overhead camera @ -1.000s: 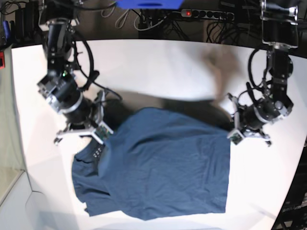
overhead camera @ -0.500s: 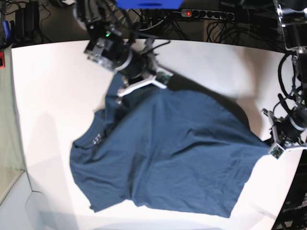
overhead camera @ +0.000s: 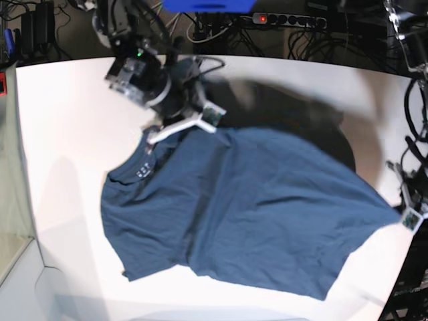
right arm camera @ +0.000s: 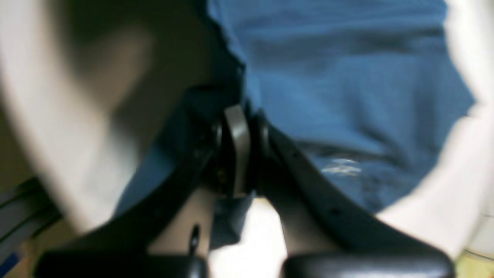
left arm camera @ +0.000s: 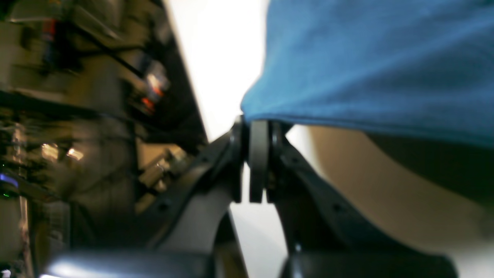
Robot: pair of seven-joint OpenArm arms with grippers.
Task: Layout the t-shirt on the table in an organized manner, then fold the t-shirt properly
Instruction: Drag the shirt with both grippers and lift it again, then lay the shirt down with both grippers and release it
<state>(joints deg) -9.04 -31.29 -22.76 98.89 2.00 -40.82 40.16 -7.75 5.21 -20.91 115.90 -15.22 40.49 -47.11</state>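
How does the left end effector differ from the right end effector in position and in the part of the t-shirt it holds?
The left end effector is at the table's edge, pinching a hem corner of the t-shirt. The right end effector is farther in, pinching near the collar. Both are shut on fabric.

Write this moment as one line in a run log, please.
phase: spreading | left hand: shut on t-shirt corner | right hand: shut on t-shirt edge | shirt: stretched over table

White curved-edged table [overhead camera: 60,120], navy t-shirt [overhead camera: 254,207] spread across it, collar toward the left
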